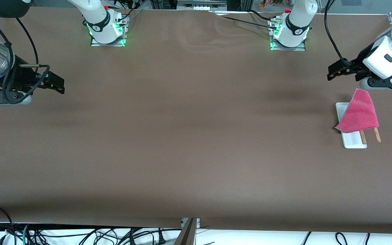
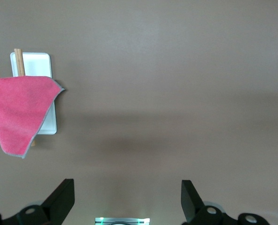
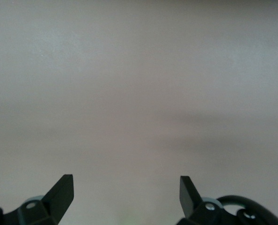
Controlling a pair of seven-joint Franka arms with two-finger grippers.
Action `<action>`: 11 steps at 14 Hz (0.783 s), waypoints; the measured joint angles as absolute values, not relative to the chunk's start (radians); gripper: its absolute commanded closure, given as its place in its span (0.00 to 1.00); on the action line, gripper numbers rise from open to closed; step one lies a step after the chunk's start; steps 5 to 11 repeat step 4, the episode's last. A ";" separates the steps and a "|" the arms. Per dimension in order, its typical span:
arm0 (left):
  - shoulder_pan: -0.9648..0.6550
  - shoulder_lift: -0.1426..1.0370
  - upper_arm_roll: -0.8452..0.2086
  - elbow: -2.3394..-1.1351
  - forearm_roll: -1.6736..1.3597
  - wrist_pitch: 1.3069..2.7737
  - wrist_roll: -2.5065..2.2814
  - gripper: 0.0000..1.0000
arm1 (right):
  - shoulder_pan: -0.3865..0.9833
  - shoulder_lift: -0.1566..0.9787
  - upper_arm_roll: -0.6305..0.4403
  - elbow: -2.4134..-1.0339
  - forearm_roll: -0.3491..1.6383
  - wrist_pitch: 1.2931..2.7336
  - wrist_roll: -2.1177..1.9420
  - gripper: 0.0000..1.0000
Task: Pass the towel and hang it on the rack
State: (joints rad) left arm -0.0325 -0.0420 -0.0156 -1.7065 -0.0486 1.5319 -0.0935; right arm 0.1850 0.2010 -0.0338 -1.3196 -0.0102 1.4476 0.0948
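Pink towel (image 1: 358,115) hangs draped over the rack (image 1: 349,140) rods (pink face out) at the left arm's end of the table. We judge hanging done: left gripper (image 1: 332,73) hovers nearby, jaws wide, empty; right gripper (image 1: 59,84) waits well apart, likewise released.

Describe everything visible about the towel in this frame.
The towel is a small, soft-looking cloth, bright pink-red on the face that shows, with a thin grey edge. It hangs draped over the two wooden rods of the rack, toward the left arm's end of the table, one corner pointing down past the white base. The rod tips stick out from under it. Nothing else touches it: the left claw stands open and apart from it.
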 measured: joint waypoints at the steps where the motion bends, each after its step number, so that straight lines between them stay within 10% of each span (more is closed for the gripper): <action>1: -0.033 -0.040 -0.009 -1.706 -0.049 1.532 -0.093 0.00 | 0.185 0.201 -0.034 -1.320 -0.010 1.448 0.095 0.00; 11: -0.035 -0.039 -0.008 -1.704 -0.049 1.532 -0.093 0.00 | 0.185 0.201 -0.034 -1.320 -0.010 1.448 0.095 0.00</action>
